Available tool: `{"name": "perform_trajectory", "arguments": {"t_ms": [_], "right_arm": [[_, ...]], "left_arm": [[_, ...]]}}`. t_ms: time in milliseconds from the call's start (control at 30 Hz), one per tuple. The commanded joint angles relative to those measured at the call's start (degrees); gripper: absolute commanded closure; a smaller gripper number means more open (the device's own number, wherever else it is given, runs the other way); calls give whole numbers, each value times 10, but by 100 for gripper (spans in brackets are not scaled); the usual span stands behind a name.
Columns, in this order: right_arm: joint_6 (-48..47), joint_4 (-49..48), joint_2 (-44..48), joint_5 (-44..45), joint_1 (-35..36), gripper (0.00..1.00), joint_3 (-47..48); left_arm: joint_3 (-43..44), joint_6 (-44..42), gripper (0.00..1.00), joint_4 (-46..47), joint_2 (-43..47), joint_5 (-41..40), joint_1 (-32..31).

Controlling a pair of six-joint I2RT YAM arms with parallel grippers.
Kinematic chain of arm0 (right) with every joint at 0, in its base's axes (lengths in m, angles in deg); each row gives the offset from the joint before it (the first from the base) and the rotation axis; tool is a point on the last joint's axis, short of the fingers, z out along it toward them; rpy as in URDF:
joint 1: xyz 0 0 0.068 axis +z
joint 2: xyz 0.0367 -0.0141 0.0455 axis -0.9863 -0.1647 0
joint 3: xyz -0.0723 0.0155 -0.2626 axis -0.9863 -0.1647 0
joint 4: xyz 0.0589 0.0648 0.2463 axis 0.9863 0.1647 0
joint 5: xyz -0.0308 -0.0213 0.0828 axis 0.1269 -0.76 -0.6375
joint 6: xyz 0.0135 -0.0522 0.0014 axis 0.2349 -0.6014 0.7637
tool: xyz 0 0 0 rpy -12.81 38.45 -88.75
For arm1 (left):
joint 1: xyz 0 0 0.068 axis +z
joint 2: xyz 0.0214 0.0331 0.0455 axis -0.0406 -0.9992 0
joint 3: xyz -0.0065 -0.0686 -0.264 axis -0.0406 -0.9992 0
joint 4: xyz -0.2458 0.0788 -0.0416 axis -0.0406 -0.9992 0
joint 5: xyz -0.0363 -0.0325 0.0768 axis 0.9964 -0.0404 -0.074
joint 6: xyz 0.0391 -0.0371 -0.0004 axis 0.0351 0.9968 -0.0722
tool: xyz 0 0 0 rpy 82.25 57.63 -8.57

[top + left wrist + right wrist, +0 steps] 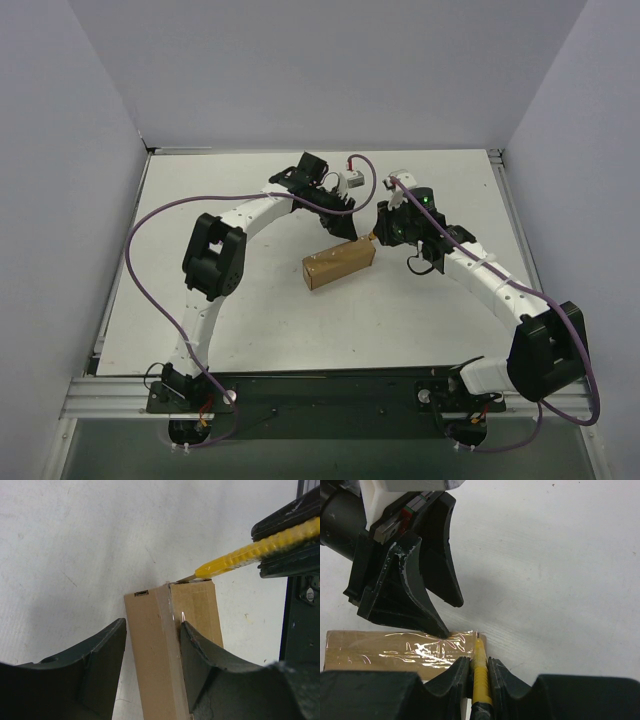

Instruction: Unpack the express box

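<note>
The express box [170, 650] lies with its edge at one fingertip of the parted left gripper [152, 672]. The right gripper [479, 677], clamped on a utility knife [480, 672], touches its blade to the box's end.

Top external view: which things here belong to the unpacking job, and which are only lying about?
Belonging to the job:
- express box, taped shut, lying on the table
- utility knife, tip at the box's end
- right claw, gripping the knife
- left claw, one fingertip at the box's edge

Lying about:
- nothing else visible on the white table
</note>
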Motion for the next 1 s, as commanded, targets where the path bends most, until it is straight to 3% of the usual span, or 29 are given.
{"name": "perform_trajectory", "arguments": {"t_ms": [0, 433, 967], "right_arm": [[-13, 11, -4, -13, 2, 100, 18], [5, 100, -10, -11, 6, 100, 52], [-30, 33, -45, -3, 24, 100, 70]], "left_arm": [[-11, -18, 44, -23, -23, -22, -6], [-9, -2, 44, -18, -28, -58, -11], [-67, 30, 47, -8, 82, -32, 18]]}}
